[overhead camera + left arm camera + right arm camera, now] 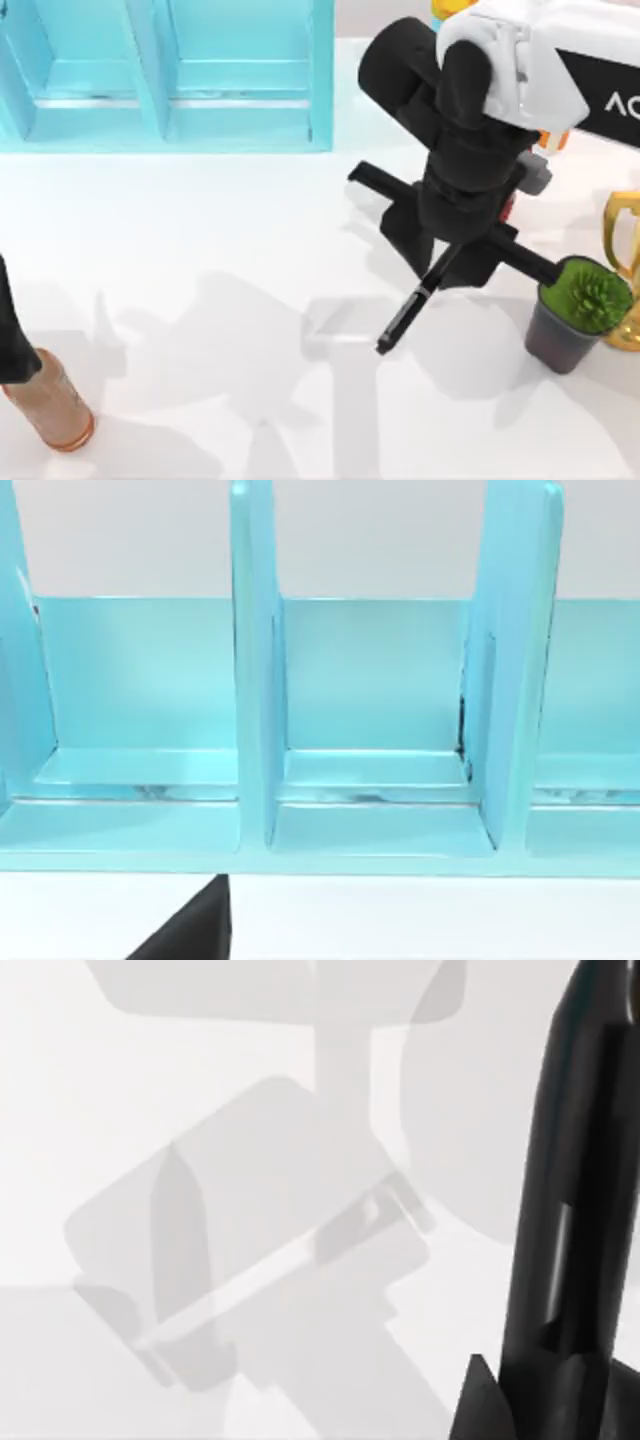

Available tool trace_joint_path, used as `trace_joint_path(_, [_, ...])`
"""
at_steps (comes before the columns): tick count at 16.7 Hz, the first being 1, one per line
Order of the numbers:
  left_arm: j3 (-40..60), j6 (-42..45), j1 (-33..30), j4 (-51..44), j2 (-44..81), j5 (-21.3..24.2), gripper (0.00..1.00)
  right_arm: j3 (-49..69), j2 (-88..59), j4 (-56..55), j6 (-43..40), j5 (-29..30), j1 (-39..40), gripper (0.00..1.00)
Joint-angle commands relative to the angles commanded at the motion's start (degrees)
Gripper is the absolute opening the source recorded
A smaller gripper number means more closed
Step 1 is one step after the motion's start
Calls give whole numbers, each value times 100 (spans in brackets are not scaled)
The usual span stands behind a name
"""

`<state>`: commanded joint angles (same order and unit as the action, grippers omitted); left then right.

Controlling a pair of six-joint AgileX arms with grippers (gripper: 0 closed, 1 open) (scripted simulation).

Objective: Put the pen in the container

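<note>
The slim black pen [405, 315] hangs tilted above the white table right of centre, its free end pointing toward the front left. My right gripper [447, 268] is shut on its upper end. The right wrist view shows the pen's barrel [565, 1210] close up, with its shadow on the table below. At the back left stands the container [160, 100], a turquoise rack with upright dividers. The left wrist view faces its open compartments [375, 770]. My left arm [12, 330] sits parked at the table's left edge.
A brownish bottle [50, 400] stands at the front left beside the left arm. Just right of the pen is a dark pot with a green plant [575, 310], and a gold trophy [625, 260] stands at the right edge.
</note>
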<state>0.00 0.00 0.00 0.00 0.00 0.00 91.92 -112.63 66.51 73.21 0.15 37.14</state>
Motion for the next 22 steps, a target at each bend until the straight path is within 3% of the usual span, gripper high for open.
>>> trace_joint_path(3, [0, 0, 0, 0, 0, 0, 100, 199, 143, -65, -135, -1, -191, 0])
trace_joint_path(6, [0, 0, 0, 0, 0, 0, 100, 893, 485, -143, -481, -14, -905, 0])
trace_joint_path(12, [0, 0, 0, 0, 0, 0, 100, 1886, 692, 131, -1431, 102, -3803, 0])
trace_joint_path(17, [0, 0, 0, 0, 0, 0, 100, 1299, 386, 499, -1791, 152, -6227, 0])
trace_joint_path(22, [0, 0, 0, 0, 0, 0, 100, 454, 180, 668, -1776, -33, -7226, 0])
